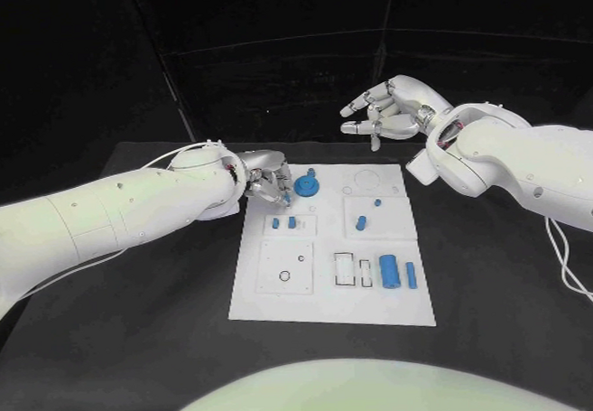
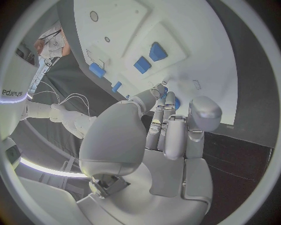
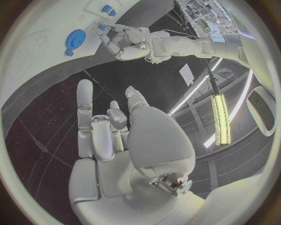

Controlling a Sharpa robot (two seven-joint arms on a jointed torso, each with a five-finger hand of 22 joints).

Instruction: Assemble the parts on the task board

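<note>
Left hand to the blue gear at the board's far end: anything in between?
Nothing visible. The left hand is over the task board's far-left corner, fingers pointing down right beside the blue gear. Only bare white board lies between them. The right hand is raised behind the board, well clear.

You're looking at a matt black table whose top reads like cloth or soft sheet, with no glare off it. The task board is flat white, smooth, probably plastic, low sheen. The blue parts look like moulded plastic: the gear-shaped one and the cylinder are both smooth and satin. The arm shells are glossy white plastic. The left hand and right hand have a silver metallic finish, brushed rather than mirror; the finger pads look paler and slightly rubbery.
</note>
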